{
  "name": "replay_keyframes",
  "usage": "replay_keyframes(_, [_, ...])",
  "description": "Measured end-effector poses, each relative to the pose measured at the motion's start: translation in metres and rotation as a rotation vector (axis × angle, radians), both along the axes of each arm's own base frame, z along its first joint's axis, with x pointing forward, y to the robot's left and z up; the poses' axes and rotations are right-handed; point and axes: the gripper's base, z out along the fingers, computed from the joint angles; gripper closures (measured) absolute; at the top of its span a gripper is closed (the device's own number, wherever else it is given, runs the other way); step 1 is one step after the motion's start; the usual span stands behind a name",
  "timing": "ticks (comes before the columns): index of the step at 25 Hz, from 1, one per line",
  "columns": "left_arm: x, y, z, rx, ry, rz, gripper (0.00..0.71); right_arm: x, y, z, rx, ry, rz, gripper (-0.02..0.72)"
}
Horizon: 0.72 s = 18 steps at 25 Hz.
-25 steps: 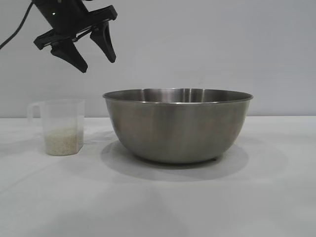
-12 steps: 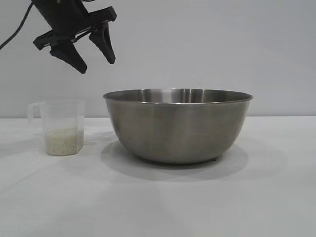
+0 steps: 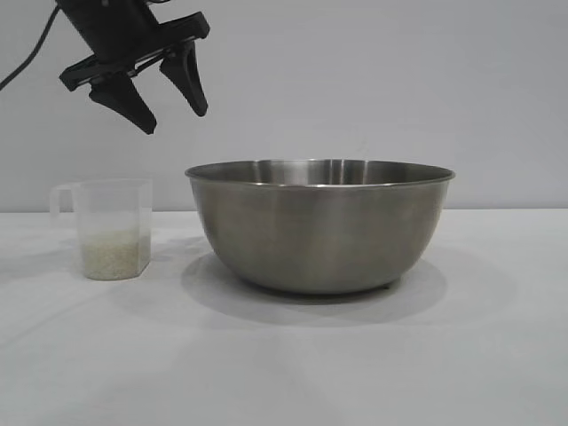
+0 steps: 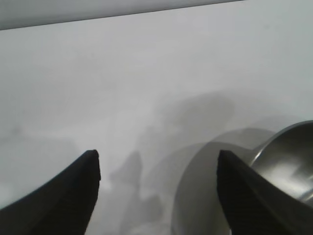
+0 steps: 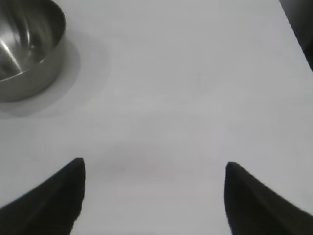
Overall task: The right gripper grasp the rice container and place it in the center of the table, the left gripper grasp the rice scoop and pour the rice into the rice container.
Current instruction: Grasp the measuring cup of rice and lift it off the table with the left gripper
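The steel rice container (image 3: 319, 226) stands upright in the middle of the white table (image 3: 284, 364). Left of it stands the clear rice scoop (image 3: 108, 229), upright, with rice (image 3: 110, 256) in its lower part and its handle pointing left. My left gripper (image 3: 176, 122) hangs open high above the scoop, nothing between its fingers; its wrist view shows the container's rim (image 4: 288, 161) beside one finger. My right gripper (image 5: 154, 166) is open over bare table, out of the exterior view, with the rice container (image 5: 27, 46) well off to one side.
A plain grey wall stands behind the table. The table edge (image 5: 293, 34) shows in the right wrist view, with dark space beyond it. White tabletop stretches to the right of the container and in front of it.
The left gripper has sunk very slightly. The container and the scoop have not moved.
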Motion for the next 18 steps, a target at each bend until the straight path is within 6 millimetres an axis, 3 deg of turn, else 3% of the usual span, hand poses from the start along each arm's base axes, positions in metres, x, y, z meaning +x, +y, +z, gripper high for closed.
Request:
replay_keyframes(5, [0.0, 0.0, 0.0, 0.009, 0.003, -0.007, 0.228, 0.0, 0.0, 0.0, 0.002, -0.001, 0.001, 0.202])
replay_keyframes(9, [-0.01, 0.005, 0.009, 0.119, 0.009, -0.088, 0.228, 0.0, 0.0, 0.0, 0.002, -0.001, 0.001, 0.202])
replay_keyframes(18, [-0.054, 0.03, 0.072, 0.281, 0.076, -0.039, 0.228, 0.0, 0.0, 0.0, 0.002, -0.002, 0.001, 0.202])
